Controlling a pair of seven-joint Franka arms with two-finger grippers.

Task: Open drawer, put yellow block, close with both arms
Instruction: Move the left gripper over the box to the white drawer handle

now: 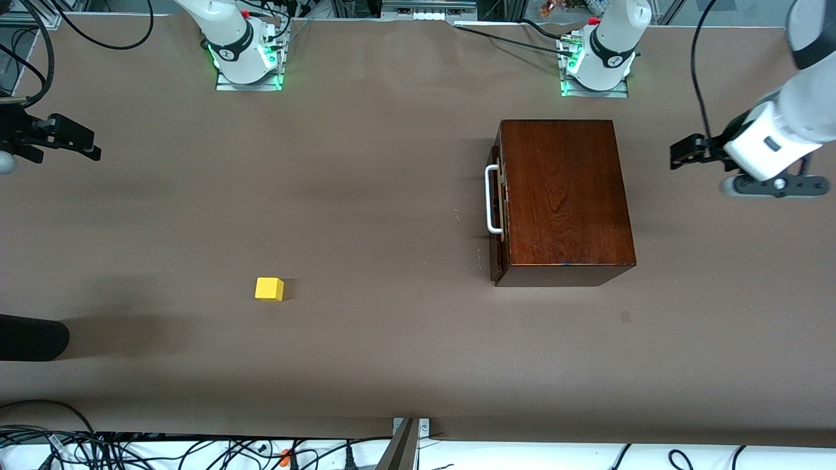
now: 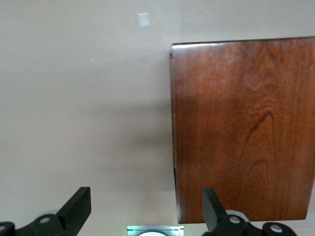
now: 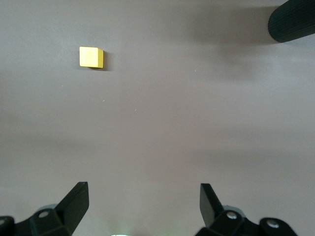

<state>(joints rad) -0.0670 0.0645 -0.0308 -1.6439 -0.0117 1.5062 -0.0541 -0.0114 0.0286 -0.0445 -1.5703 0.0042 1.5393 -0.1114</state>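
Start of a two-arm drawer task. The drawer point(image 1: 498, 199) was shut inside the wooden box point(image 1: 565, 196), its white loop handle point(image 1: 492, 200) facing the right arm's end of the table. The yellow block point(image 1: 269, 288) lay on the bare table point(image 1: 392, 163), well apart from the box, nearer to the front camera and toward the right arm's end. Likely failures: the slim handle could slip out of a shallow hook; a pull not in line with the drawer could drag the whole box (nothing visibly pinned it down); and the small cube could be nudged aside by a descending finger. The left gripper point(image 1: 686, 153) hovered over the table beside the box at the left arm's end, fingers spread and empty. The right gripper point(image 1: 68, 140) hung over the table's edge at the right arm's end, fingers likewise spread wide, holding nothing.
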